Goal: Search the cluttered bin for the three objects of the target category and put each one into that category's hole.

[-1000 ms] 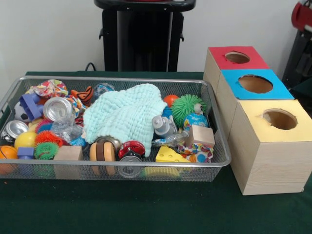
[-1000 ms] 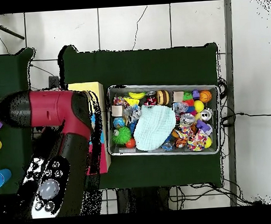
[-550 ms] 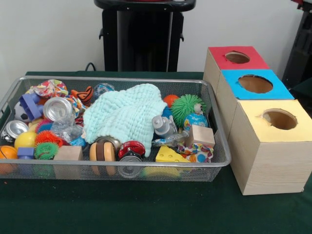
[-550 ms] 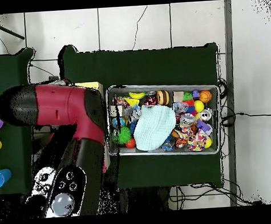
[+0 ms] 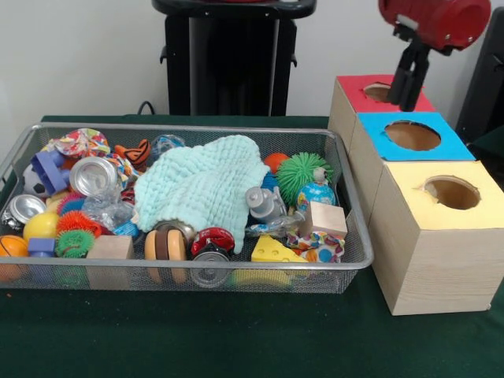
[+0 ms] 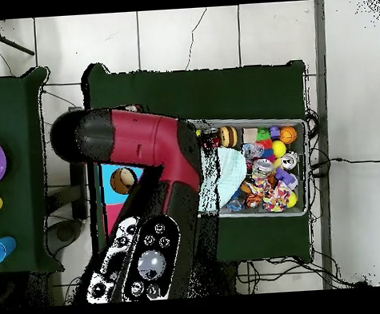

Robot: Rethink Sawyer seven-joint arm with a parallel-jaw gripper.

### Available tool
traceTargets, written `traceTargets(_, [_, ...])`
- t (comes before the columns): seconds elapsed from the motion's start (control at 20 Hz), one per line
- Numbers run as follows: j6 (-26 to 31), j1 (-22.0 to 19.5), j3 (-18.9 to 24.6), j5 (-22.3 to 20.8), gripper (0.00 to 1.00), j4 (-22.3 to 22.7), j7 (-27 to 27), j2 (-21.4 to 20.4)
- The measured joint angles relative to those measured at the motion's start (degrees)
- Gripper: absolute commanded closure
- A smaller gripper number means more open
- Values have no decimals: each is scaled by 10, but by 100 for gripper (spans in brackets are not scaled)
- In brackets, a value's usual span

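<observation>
The wire bin (image 5: 346,260) sits left, stuffed with toys half-buried under a mint cloth (image 5: 201,185), so the targets, whichever they are, probably need digging out. To the right stand the red (image 5: 358,98), blue (image 5: 378,142) and yellow (image 5: 409,185) boxes. The arm (image 5: 435,20) hangs over the red one; the gripper (image 5: 405,94) is closed and empty.

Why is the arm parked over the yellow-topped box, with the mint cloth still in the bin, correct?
Not quite. The front view shows the arm above the red-topped box, not the yellow-topped box. The mint cloth does lie in the bin.
</observation>
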Motion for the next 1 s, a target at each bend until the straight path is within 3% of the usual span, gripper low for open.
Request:
traceTargets(0.6, [0, -13, 30, -35, 100, 4, 0, 14])
traceTargets(1.0, [-23, -18, 35, -35, 100, -11, 0, 63])
